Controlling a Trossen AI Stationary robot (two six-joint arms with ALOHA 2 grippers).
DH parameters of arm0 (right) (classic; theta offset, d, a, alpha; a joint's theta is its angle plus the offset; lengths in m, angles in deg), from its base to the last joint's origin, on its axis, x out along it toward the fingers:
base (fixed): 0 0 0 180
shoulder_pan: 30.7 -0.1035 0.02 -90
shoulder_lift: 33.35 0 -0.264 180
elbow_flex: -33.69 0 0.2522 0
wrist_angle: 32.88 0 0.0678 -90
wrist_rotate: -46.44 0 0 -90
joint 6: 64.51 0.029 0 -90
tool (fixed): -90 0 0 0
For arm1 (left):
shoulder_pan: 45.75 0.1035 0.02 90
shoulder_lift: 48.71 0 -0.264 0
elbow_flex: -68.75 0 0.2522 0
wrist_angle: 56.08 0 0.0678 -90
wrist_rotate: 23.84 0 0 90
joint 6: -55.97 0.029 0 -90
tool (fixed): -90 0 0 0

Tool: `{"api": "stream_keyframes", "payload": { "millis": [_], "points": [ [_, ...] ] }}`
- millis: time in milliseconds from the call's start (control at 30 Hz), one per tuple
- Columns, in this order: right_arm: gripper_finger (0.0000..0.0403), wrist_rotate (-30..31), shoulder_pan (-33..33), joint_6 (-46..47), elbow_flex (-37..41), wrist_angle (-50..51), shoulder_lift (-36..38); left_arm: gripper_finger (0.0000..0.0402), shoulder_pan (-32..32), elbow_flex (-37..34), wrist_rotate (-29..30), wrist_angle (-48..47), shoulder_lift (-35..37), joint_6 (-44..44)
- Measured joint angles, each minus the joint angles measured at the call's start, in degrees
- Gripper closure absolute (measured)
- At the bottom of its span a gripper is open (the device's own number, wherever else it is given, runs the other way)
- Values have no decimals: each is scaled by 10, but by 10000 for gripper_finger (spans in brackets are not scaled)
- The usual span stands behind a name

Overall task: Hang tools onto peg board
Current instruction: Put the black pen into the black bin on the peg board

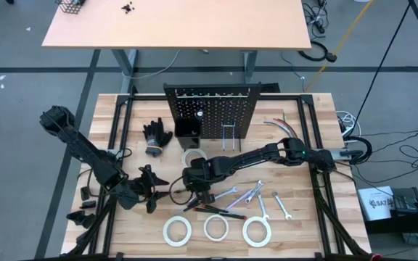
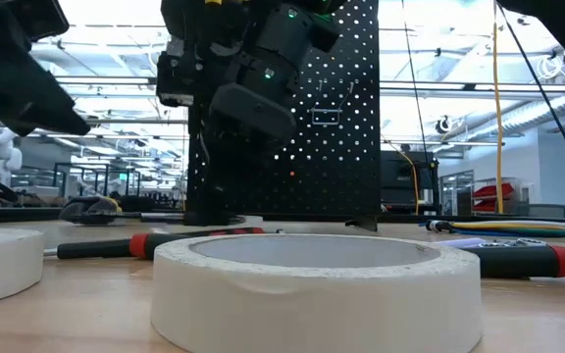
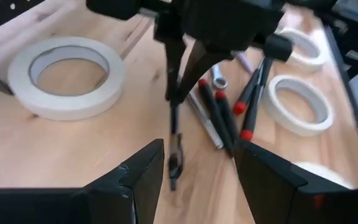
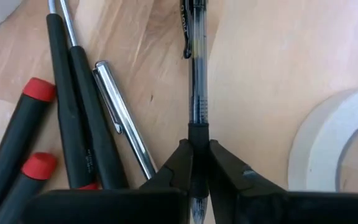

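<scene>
Tools lie spread on your table, and going from left to right you first meet your left gripper (image 1: 153,190). It hovers near the front left part of the table, its fingers (image 3: 138,180) spread apart with nothing between them. It points toward the middle, where the other arm is busy.

Next comes your right gripper (image 1: 197,194), which has reached across from the right side to the middle of the table. Its two fingers (image 4: 179,165) are pinched tight on a black pen (image 4: 194,81). The pen's clip end sticks out past the fingers, over the wood. Just beside the pen lies a silver pen (image 4: 124,118), and next to that are the red-and-black screwdrivers (image 4: 64,124), lying close together.

In front of them you can see three white tape rolls (image 1: 215,228) in a row near the front edge. A fourth tape roll (image 1: 193,157) lies farther back, near the foot of the peg board (image 1: 210,110).

The peg board stands upright at the back middle of the table, with a small black bin (image 1: 188,129) at its lower left and two long hooks (image 1: 228,136) sticking out. Black gloves (image 1: 157,136) lie just left of it.

Further right, the silver wrenches (image 1: 247,194) lie flat on the wood, with one more wrench (image 1: 281,206) a bit apart. Curved cables of several colours rest at the back right.
</scene>
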Motion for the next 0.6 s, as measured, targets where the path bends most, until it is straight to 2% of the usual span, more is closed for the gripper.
{"api": "stream_keyframes", "payload": {
  "millis": [133, 267, 367, 600],
  "points": [
    [382, 0, -3, 2, -1, -4, 1, 205, 0, 0, 13, 6, 5, -3],
    [382, 1, -10, 10, -1, 0, 5, 205, -14, 0, 94, -14, 41, -25],
    [382, 1, -16, 25, -2, 18, 19, 205, -25, -2, 124, -28, 89, -24],
    [385, 4, -14, 36, -2, 41, 86, 205, -39, -3, 134, 4, 196, 69]
  ]
}}
